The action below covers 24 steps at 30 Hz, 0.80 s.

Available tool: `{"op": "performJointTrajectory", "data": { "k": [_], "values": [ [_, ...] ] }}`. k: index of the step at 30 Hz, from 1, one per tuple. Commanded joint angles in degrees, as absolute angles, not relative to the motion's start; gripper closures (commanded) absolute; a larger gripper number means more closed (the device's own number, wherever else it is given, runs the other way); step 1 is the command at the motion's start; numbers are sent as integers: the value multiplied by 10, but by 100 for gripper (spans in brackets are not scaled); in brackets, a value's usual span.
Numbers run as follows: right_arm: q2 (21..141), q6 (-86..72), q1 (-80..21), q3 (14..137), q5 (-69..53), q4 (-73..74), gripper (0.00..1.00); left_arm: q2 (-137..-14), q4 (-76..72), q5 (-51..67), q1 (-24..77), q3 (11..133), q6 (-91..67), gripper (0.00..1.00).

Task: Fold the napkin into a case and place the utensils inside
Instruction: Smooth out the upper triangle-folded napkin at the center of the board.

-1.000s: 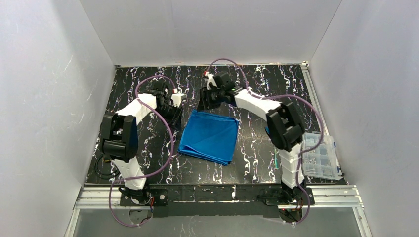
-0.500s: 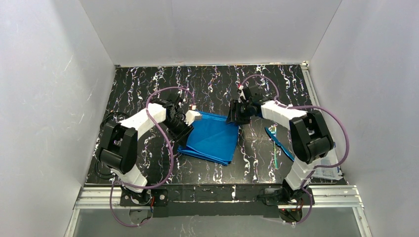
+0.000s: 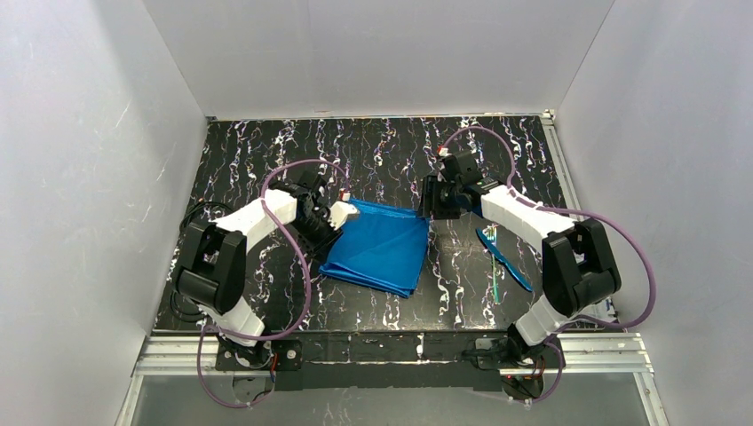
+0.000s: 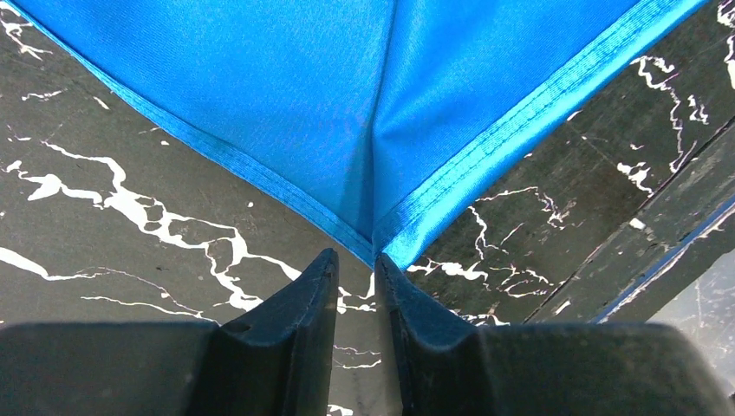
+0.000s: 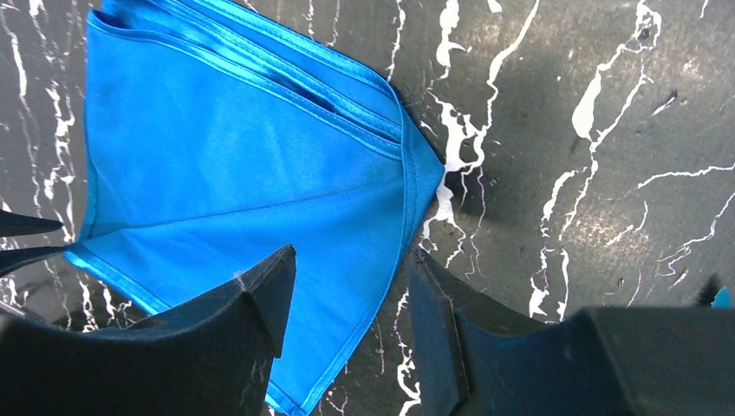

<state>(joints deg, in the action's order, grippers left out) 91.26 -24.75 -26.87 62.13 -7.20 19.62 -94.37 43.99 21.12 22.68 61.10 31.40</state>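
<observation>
The napkin (image 3: 377, 248) lies folded into a bright blue layered square in the middle of the table. My left gripper (image 3: 342, 213) is at its near left corner. In the left wrist view the jaws (image 4: 355, 257) stand a narrow gap apart, with the hemmed corner (image 4: 379, 247) just at the tips and bare table showing between them. My right gripper (image 3: 431, 202) is open over the far right corner. In the right wrist view (image 5: 351, 260) one finger is over the cloth (image 5: 243, 173) and the other over the table. The utensils (image 3: 502, 257) lie right of the napkin.
Black marbled table (image 3: 266, 160) inside white walls. Purple cables (image 3: 302, 169) loop above both arms. The right arm's elbow (image 3: 582, 262) hangs over the table's right side, near the utensils. A metal rail (image 3: 391, 351) runs along the near edge.
The right gripper has come from the far middle of the table down to the napkin's far right corner. The left gripper has moved toward the near edge, onto the near left corner. The utensils have come fully into view.
</observation>
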Motion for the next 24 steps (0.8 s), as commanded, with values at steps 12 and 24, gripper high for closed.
{"op": "performJointTrajectory", "data": {
  "k": [12, 24],
  "values": [
    [965, -268, -269, 637, -90, 208, 49, -876, 394, 188, 237, 556, 340, 91],
    [990, -260, -268, 656, -74, 215, 52, -867, 475, 227, 242, 607, 354, 84]
  ]
}}
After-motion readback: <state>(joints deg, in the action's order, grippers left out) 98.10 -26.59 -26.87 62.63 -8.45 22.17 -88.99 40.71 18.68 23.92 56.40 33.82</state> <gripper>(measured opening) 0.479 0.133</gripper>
